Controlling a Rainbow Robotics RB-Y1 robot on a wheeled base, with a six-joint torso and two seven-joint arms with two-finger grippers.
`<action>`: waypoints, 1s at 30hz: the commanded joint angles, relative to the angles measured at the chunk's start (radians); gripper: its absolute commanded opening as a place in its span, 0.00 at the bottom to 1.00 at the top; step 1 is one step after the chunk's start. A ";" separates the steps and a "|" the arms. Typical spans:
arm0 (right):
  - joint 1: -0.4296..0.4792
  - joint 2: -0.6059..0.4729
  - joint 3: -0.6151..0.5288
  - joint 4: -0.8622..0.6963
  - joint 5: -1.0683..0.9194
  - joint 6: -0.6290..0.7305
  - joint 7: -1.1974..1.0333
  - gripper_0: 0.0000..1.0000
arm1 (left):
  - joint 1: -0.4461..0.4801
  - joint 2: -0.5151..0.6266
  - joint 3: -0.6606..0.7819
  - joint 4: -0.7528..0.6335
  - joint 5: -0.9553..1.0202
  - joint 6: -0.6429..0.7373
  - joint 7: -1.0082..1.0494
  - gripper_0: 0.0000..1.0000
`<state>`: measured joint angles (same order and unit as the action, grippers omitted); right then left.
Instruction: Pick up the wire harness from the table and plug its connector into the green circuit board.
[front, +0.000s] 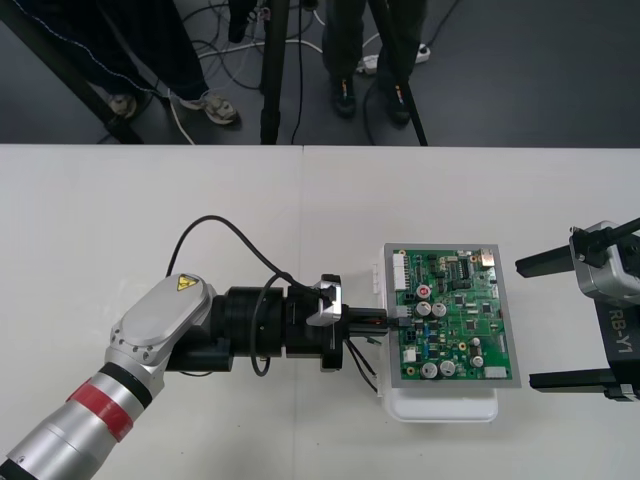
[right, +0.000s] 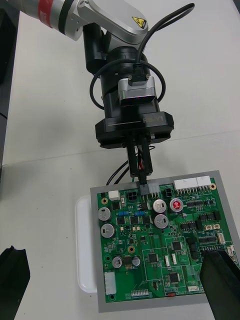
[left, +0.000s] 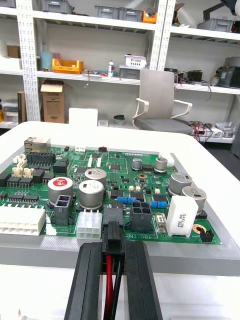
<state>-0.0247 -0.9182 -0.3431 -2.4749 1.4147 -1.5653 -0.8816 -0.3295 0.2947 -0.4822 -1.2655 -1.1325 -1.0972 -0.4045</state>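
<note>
Left gripper (front: 380, 322) is at the left edge of the green circuit board (front: 455, 320), jaws closed tight on the wire harness. In the left wrist view the black plug (left: 113, 234) sits clamped between the two fingers (left: 87, 280), just past their tips, with the red and black wires (left: 111, 287) running back down the gap between the jaws. The plug nose is up against a grey header (left: 114, 215) on the board edge directly ahead of the jaws; can't tell if it's seated. Slack wire (front: 365, 372) hangs out behind the fingertips, over the table (front: 150, 220) beside the white base (front: 440, 408). Right gripper (front: 527, 324) is parked just off the opposite board edge, jaws wide apart with nothing between them, tips pointing at the board but not touching it.
</note>
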 joint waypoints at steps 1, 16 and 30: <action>-0.003 0.010 0.012 -0.010 0.009 -0.006 0.050 1.00 | -0.042 -0.039 -0.030 -0.011 -0.003 0.033 -0.037 0.00; -0.003 0.012 0.012 -0.010 0.013 -0.006 0.052 1.00 | -0.042 -0.072 -0.032 -0.011 -0.004 0.033 -0.042 0.00; -0.003 0.012 0.012 -0.010 0.013 -0.006 0.052 1.00 | -0.054 -0.078 -0.047 -0.011 -0.010 0.033 -0.046 0.00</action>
<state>-0.0247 -0.9182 -0.3431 -2.4749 1.4208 -1.5653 -0.8816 -0.3307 0.2753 -0.4868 -1.2553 -1.1380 -1.0866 -0.4046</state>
